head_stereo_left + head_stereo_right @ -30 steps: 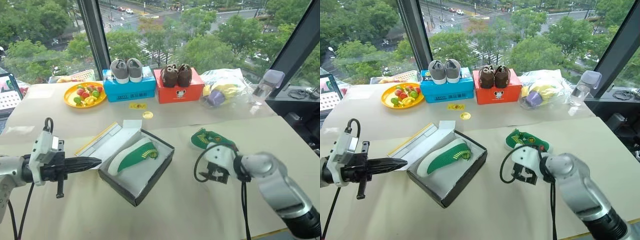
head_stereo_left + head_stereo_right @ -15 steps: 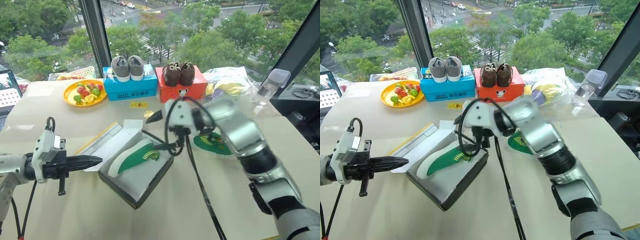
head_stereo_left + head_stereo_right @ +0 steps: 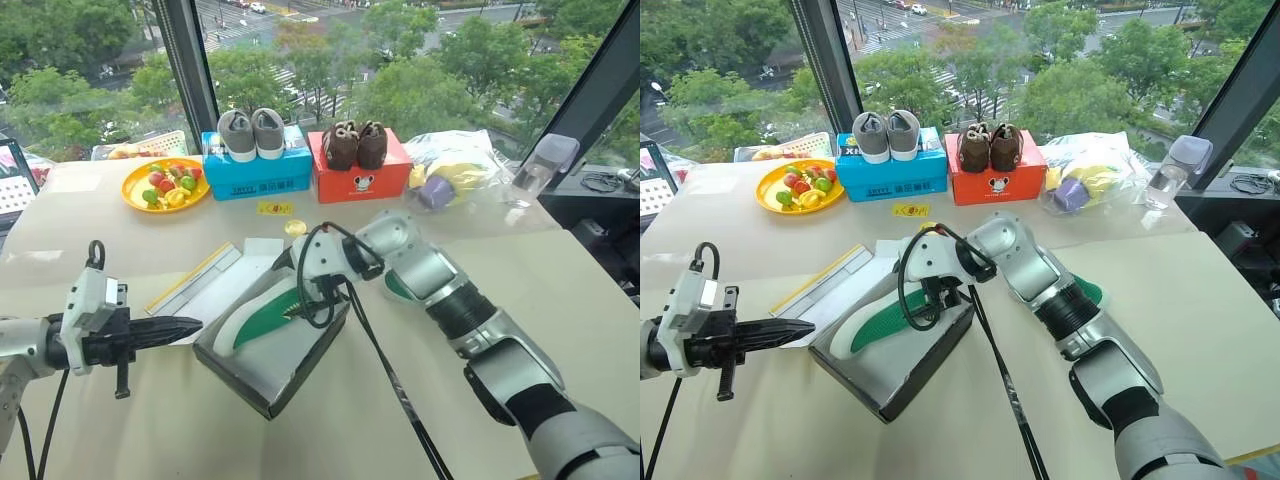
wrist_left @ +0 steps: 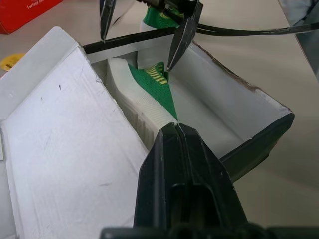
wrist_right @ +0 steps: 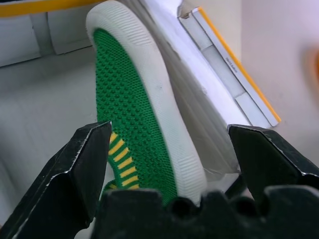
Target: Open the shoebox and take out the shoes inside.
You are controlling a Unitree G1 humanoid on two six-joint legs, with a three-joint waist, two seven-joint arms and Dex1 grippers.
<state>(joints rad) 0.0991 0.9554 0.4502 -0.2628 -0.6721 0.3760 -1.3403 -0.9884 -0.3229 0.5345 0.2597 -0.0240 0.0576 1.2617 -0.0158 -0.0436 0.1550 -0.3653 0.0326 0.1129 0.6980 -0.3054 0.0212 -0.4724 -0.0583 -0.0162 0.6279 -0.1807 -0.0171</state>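
The shoebox [image 3: 310, 355] lies open in the middle of the table, with dark sides and a white inside. Its lid [image 3: 222, 282] is folded back to the left. One green shoe [image 3: 255, 322] with a white sole rests inside on its side. My right gripper [image 3: 297, 288] hangs open over the heel end of that shoe, one finger on each side of it [image 5: 129, 114]. The second green shoe [image 3: 1090, 293] sits on the table behind my right arm, mostly hidden. My left gripper [image 3: 190, 325] is shut and empty, and points at the box from the left.
At the back stand a blue box [image 3: 255, 178] with grey shoes on it, a red box [image 3: 355, 180] with brown shoes on it, a yellow plate of fruit [image 3: 165, 190], a plastic bag [image 3: 455, 180] and a clear container [image 3: 540, 165].
My right arm swung left from beside the second shoe to over the box, and its open gripper now straddles the shoe inside. The left gripper stayed put.
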